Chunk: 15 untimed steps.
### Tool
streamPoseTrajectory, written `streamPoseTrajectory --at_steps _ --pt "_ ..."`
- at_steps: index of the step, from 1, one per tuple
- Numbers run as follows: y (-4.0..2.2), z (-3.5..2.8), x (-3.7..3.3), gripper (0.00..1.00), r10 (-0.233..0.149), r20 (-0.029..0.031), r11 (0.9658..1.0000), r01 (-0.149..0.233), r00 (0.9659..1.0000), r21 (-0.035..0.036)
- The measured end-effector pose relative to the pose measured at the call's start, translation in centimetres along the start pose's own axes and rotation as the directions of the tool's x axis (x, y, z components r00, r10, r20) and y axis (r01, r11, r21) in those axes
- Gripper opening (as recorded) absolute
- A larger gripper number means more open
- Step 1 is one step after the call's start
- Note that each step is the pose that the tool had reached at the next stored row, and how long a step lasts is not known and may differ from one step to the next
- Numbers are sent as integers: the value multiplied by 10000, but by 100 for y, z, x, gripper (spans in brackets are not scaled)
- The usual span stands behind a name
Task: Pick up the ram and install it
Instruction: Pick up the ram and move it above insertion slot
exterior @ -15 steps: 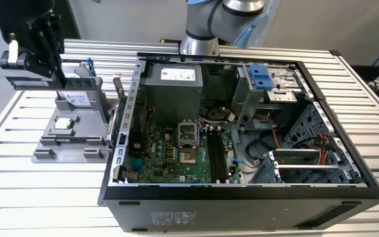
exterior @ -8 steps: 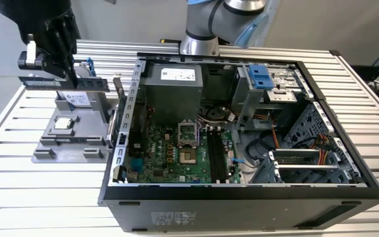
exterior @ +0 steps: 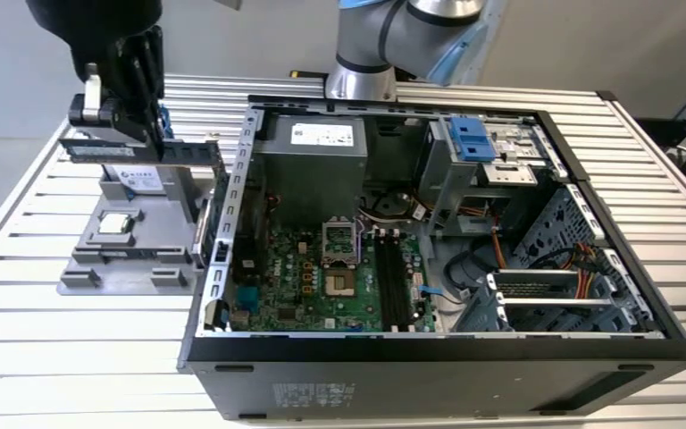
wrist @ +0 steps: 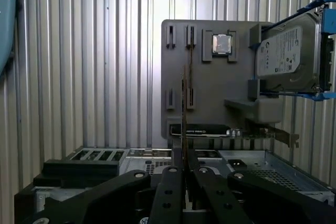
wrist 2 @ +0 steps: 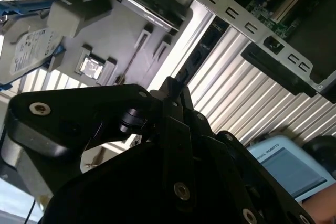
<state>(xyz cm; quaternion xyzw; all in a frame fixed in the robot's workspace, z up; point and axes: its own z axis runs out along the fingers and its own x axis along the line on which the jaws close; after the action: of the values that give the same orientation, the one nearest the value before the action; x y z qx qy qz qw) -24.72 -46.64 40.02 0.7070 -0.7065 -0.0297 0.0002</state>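
Observation:
In the exterior view my black gripper point(exterior: 121, 132) hangs over the grey parts tray point(exterior: 129, 259) at the exterior view's left, beside the open computer case. It is shut on the ram point(exterior: 140, 153), a long dark stick held level high above the tray. In the first wrist view the ram point(wrist: 184, 108) shows edge-on as a thin line rising from between the closed fingertips point(wrist: 176, 174). The black memory slots point(exterior: 393, 286) lie on the green motherboard inside the case, well to the exterior view's right of the gripper.
The tray also carries a silver hard drive point(wrist: 286, 53) in a blue bracket, a processor chip point(wrist: 222, 44) and a black expansion card point(wrist: 202, 130). The case wall point(exterior: 233, 206) stands between tray and motherboard. A power supply point(exterior: 313, 161) and drive cage point(exterior: 486, 152) sit inside.

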Motion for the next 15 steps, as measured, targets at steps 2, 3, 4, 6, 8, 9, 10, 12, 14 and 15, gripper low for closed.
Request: streamPoseTrajectory --at_steps 2,3,4,6,8,9,10,12,14,15 --pt "-51 -2 0 0 0 0 10000 0 10000 -16" --pt "-78 -4 0 0 1 0 10000 -1 10000 -26" --pt "-103 -4 0 0 0 1 10000 0 10000 -33" --pt "-157 -7 0 0 1 1 10000 -1 10000 -53" --pt "-208 -9 0 0 3 1 10000 -3 10000 -73" --pt "-232 -10 0 0 3 1 10000 -3 10000 -83" --pt "-254 -10 0 0 3 2 10000 -3 10000 -91" --pt "-288 -12 0 0 3 0 9999 -3 10000 -105" --pt "-315 -13 0 0 4 0 9999 -4 10000 -112" --pt "-328 -14 0 0 4 0 9999 -4 10000 -115"
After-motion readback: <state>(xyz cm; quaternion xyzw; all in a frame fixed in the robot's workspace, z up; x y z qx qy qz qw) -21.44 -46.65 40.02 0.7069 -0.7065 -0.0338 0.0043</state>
